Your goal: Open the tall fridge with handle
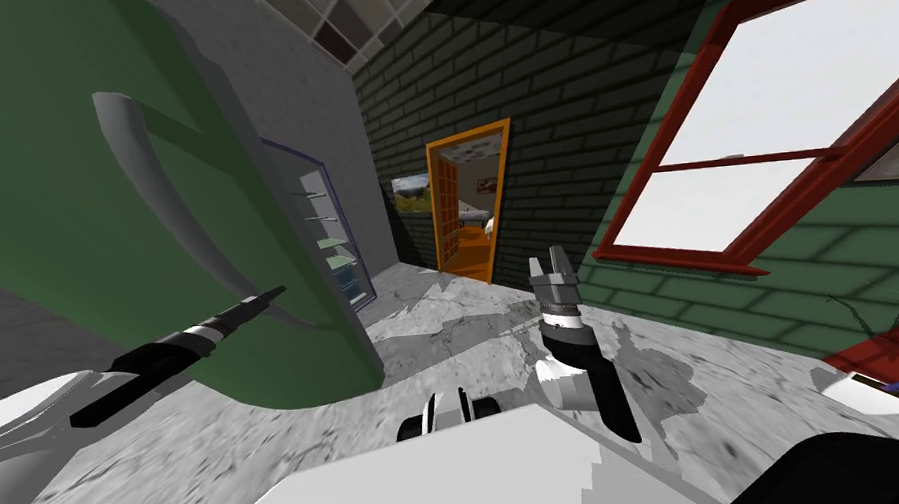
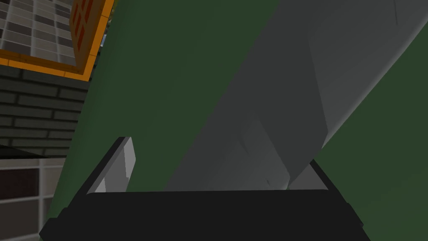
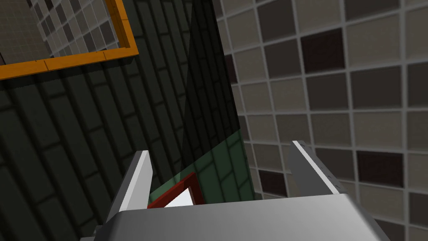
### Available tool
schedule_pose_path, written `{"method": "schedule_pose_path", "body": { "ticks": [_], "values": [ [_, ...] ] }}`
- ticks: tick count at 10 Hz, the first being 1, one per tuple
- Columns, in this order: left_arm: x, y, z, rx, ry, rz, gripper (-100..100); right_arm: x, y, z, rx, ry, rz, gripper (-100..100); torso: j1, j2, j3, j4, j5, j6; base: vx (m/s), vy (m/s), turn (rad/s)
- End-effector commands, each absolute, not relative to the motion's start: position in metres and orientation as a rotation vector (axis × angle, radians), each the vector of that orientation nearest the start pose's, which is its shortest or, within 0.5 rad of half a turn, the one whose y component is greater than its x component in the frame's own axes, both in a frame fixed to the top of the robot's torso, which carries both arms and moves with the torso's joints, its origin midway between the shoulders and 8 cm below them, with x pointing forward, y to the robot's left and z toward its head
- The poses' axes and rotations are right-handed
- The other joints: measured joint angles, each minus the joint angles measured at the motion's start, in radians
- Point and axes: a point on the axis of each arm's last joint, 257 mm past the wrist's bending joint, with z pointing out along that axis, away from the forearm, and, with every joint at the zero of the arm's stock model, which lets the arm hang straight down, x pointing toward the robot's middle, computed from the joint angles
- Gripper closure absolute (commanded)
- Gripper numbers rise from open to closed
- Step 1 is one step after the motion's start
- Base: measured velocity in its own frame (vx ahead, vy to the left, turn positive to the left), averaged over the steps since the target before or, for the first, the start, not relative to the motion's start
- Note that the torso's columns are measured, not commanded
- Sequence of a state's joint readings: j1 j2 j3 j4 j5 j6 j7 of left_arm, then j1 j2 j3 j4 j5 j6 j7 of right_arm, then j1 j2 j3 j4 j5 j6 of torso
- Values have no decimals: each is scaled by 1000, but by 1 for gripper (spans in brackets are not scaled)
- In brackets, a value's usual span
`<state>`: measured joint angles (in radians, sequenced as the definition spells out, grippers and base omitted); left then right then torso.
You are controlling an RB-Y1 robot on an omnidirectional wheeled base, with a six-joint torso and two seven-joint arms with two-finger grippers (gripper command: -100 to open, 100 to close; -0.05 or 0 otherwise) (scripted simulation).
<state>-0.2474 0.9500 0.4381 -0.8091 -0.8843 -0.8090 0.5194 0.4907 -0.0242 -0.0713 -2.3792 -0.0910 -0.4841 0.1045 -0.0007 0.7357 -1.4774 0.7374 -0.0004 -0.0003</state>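
The tall fridge's green door (image 1: 28,147) looms close at my left, with a long curved grey handle (image 1: 144,158) running down it. My left gripper (image 1: 275,295) reaches out to the handle's lower end. In the left wrist view the handle (image 2: 284,104) crosses the green door (image 2: 167,83) and passes between the fingers of the left gripper (image 2: 217,165), which is open, its blades not pressing the handle. My right gripper (image 1: 551,261) is raised upright in front of me, away from the fridge. The right gripper (image 3: 221,167) is open with nothing in it.
A glass-fronted shelf cabinet (image 1: 331,238) stands just past the fridge. An orange-framed doorway (image 1: 469,207) opens in the dark brick wall ahead. A red-framed window (image 1: 780,138) fills the green wall on the right. Grey mottled floor (image 1: 462,313) lies between.
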Motion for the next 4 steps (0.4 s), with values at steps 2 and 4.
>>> {"method": "schedule_pose_path", "body": {
  "ticks": [2,4],
  "values": [
    [512,621,-75,-359,1532,-457,0,320,-302,70,573,537,1219,0,0,1,0,0,0,1,0,0,0],
    [512,621,-74,-359,1531,-457,0,320,-302,70,573,537,1219,0,1,2,1,0,0,0,0,0,0]
  ]
}}
